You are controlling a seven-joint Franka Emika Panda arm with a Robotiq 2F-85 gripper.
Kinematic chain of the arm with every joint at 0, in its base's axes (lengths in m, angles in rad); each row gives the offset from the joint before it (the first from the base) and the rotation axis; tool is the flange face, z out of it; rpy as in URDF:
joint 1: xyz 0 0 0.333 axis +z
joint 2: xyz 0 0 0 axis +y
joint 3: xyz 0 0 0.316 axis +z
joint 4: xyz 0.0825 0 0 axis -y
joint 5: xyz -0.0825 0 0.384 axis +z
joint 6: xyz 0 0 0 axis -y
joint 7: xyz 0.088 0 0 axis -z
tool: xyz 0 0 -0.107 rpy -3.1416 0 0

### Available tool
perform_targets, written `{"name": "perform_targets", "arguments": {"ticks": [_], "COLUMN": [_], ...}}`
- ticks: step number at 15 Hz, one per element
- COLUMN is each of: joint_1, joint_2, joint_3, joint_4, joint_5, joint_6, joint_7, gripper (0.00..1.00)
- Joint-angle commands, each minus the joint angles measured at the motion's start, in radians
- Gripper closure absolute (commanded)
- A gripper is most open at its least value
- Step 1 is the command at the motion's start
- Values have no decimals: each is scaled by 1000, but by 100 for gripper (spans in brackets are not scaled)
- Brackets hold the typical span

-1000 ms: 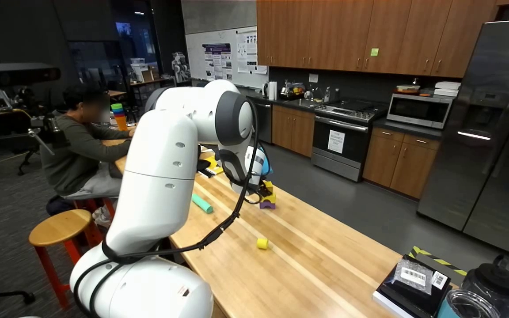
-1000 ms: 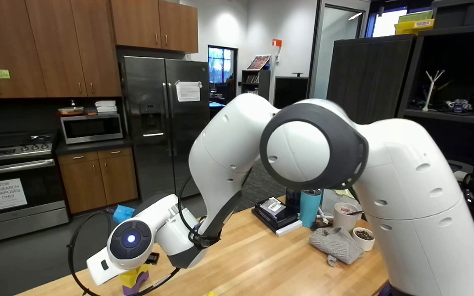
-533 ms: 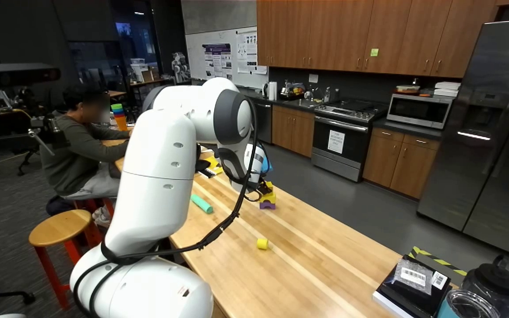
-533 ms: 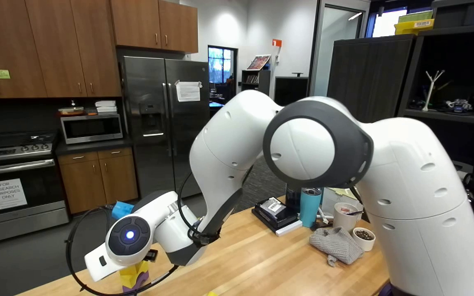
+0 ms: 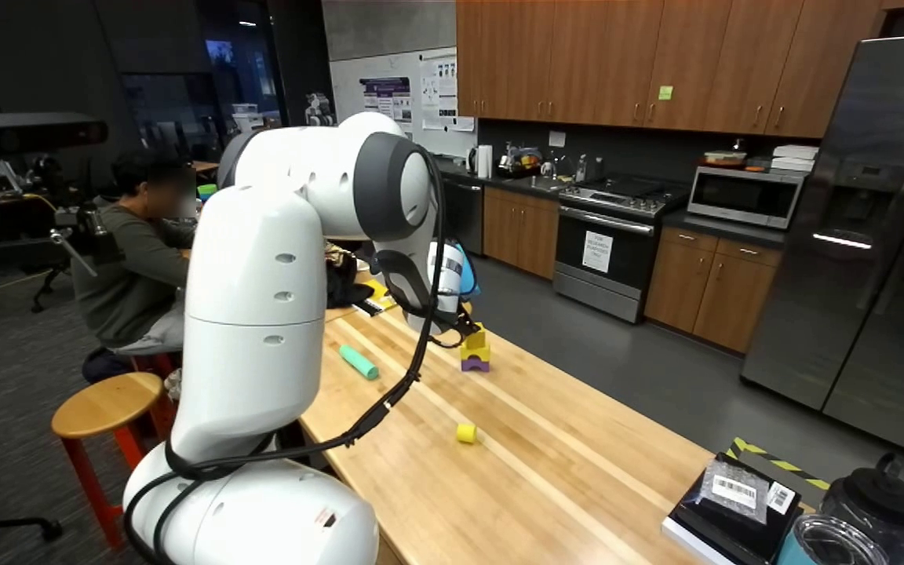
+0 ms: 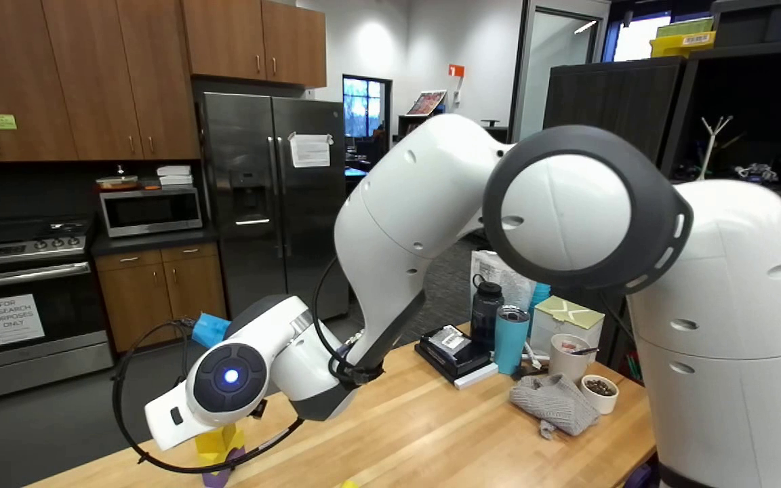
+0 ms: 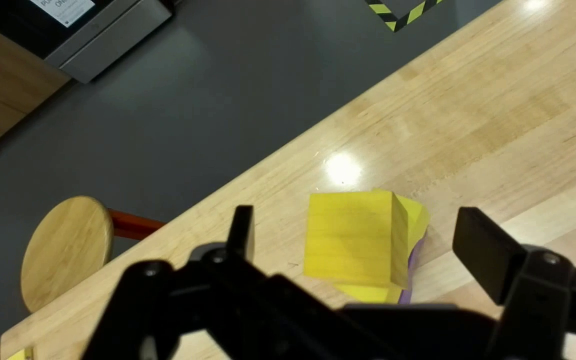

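Checking the wrist view, I find the gripper with its two black fingers spread well apart and nothing held between them. Framed in that gap is a square-topped yellow block, touching neither finger; bare wooden tabletop is visible on both sides of it. Two of its sides roughly face the fingers. Its top looks close to square, so no long axis can be read across it. A lower yellow block shows beneath, turned out of line with the one above.

In an exterior view, the stack stands upright near the long edge of the tabletop, based on a purple arch block. Its long axis runs vertically, and the gripper is at the upper end of that axis: the top block lies below the fingertips and close to them. Whether the tips overlap it in height cannot be told. A green cylinder and a short yellow cylinder rest apart from the stack.

In an exterior view, the white wrist housing conceals nearly all of the gripper, so finger spread cannot be confirmed there. The stack shows under the housing, partly hidden. A blue tumbler and a grey knitted cloth are well apart from it.
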Motion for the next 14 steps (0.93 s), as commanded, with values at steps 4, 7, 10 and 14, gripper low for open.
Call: {"name": "perform_targets", "arguments": {"ticks": [4, 7, 10, 14], "joint_1": [-4, -1, 3, 9], "joint_2": [-183, -233, -267, -292], "joint_3": [-4, 0, 5, 8], "joint_4": [-208, -280, -348, -426], "joint_5": [-156, -219, -274, -320], "joint_6": [-8, -34, -74, -120], "joint_7": [254, 401, 549, 702], "gripper": [0, 0, 0, 0]}}
